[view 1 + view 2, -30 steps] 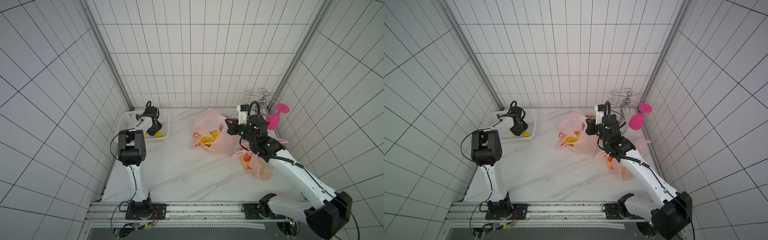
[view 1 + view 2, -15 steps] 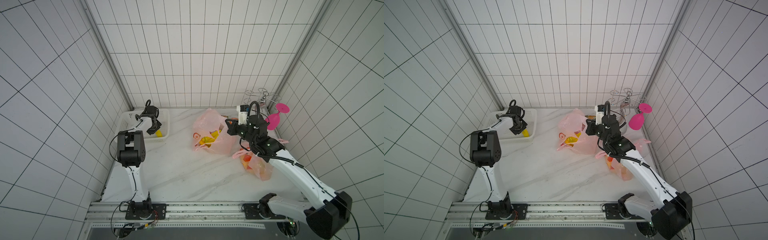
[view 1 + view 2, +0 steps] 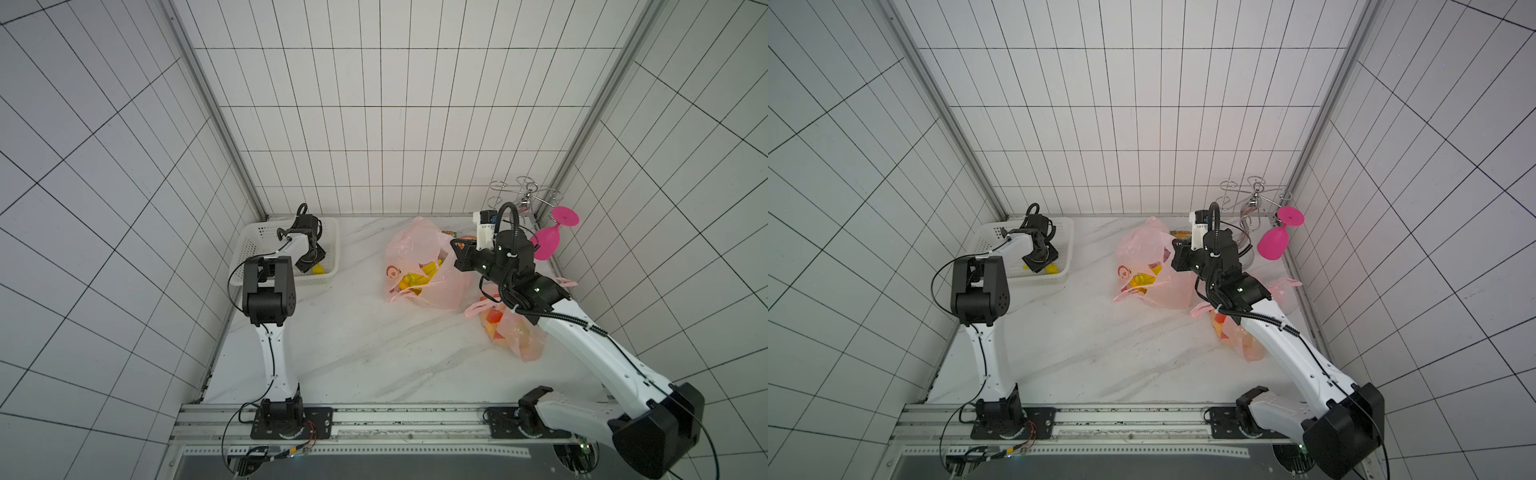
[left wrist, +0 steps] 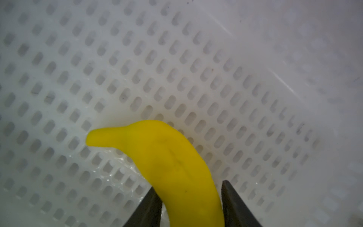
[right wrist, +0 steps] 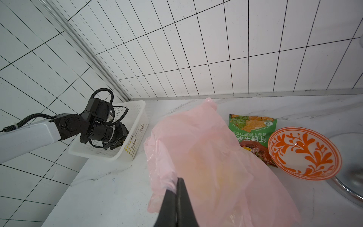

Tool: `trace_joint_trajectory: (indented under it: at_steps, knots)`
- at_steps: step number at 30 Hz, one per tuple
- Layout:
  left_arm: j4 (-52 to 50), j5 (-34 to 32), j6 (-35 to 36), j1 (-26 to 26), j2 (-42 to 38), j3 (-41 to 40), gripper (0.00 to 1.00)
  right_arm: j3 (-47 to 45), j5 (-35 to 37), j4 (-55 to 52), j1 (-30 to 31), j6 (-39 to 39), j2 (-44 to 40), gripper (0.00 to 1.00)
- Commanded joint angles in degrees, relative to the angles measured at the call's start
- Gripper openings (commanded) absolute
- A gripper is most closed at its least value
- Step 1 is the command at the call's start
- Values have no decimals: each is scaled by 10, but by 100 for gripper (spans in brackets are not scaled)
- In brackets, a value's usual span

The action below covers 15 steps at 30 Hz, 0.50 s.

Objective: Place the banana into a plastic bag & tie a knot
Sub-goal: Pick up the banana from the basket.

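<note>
- The left claw (image 4: 188, 185) grips the banana (image 4: 167, 157). Its 2 dark fingers (image 4: 151, 208) press against either side of the thicker part, and the narrow stem end juts free beyond them.
- The banana is inside the white basket (image 4: 216, 68), over its perforated floor. Whether it rests on that floor or hangs just above it cannot be told.
- In both top views the basket sits left of centre, in the back left corner of the table (image 3: 353, 340), with the left arm reaching down into it.
- The right claw (image 5: 177, 182) is pressed together, pinching a fold at the edge of the pink plastic bag (image 5: 216, 157).
- In both top views this bag lies on the table just right of centre, well apart from the basket. Yellow pieces (image 3: 424, 272) show through its thin film.
- Behind the bag, toward the back wall, lies a green snack packet (image 5: 253, 127), with an orange-and-white patterned bowl (image 5: 303, 153) just beside it.
- A second pink bag (image 3: 519, 336) lies lower right of the first in both top views, partly under the right arm, with orange and red contents.
- A wire rack (image 3: 523, 195) stands in the back right corner, and a pink wine glass (image 3: 548, 243) hangs from it upside down.
</note>
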Motion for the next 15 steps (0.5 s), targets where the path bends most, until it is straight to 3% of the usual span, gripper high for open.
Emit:
trace_joint_trajectory:
  at_steps: [1, 10, 15]
  knots:
    - [-3, -19, 2, -6, -1, 11, 29, -13, 0, 2, -6, 2, -7, 0]
    - [21, -36, -9, -13, -108, -8, 26, -6, 2, -2, -6, -1, -7, 0]
    - [22, -96, -1, -31, -202, -11, 26, 1, -2, -4, -5, -4, -4, 0]
